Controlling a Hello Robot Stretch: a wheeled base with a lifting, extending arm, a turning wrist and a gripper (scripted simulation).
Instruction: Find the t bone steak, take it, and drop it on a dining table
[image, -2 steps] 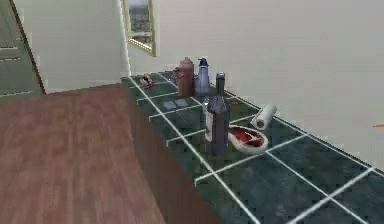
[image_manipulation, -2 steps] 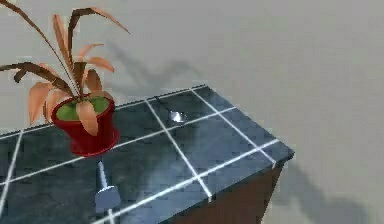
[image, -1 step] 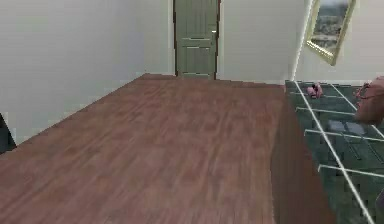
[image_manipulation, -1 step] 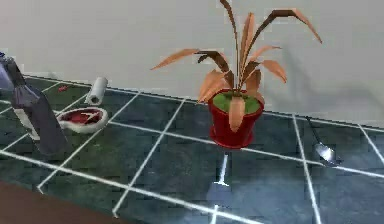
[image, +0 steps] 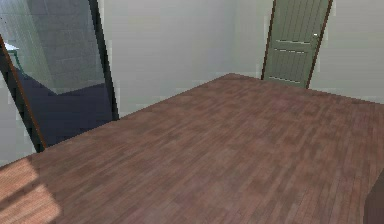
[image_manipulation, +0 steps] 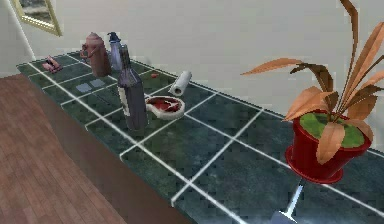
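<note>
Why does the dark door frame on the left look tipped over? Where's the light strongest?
Forward view: the dark frame leans only in the picture, being near its edge; the wooden floor is palest at the lower left. Arm side view: the tiled counter is evenly lit.

A small dark sliver (image: 380, 195) sits in the forward view's near right corner, plain and unmarked; whether it belongs to the robot's body cannot be told. At the arm side view's near edge, right of the middle, a pale grey flat piece (image_manipulation: 283, 216) carries a thin light rod; its owner is equally unclear.
</note>
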